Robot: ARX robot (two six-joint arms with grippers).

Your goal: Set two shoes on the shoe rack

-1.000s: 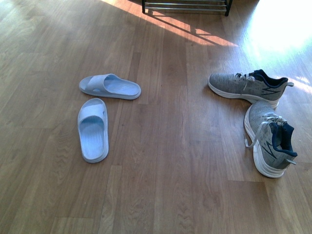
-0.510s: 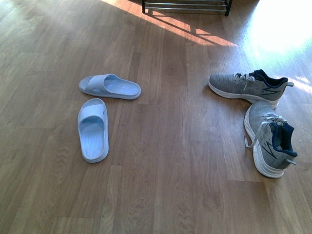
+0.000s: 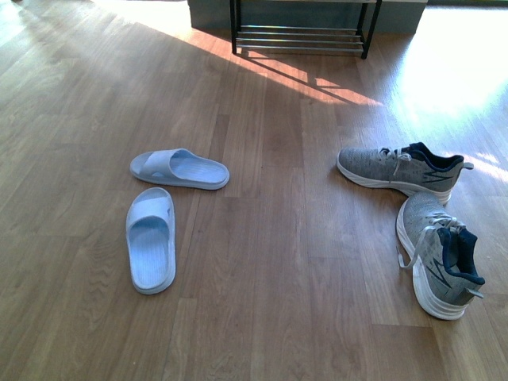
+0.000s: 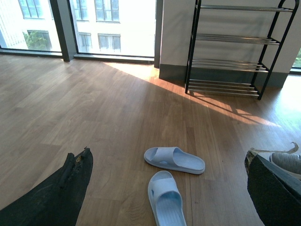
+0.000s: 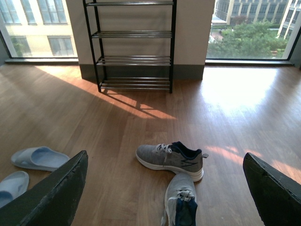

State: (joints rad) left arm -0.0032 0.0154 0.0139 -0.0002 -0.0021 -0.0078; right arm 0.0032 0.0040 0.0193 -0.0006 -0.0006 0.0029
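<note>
The left claw (image 4: 167, 154) and right claw (image 5: 165, 155) both gape wide, holding nothing, while the pale blue rubber slides (image 3: 179, 169) and grey knit white-soled sneakers (image 3: 397, 168) lie on the wooden floor (image 3: 262, 286), well apart from the black metal shoe rack (image 3: 302, 36).

The black shoe rack (image 3: 300, 40), tiered with silver rods, stands upright. Well before it to the left lie two pale blue slides: the farther slide (image 3: 180, 169) crosswise, the nearer slide (image 3: 151, 240) pointing at the rack. To the right two grey, white-soled sneakers sit upright: the farther sneaker (image 3: 397, 171) crosswise, the nearer sneaker (image 3: 439, 254) toe-first just beside it.
</note>
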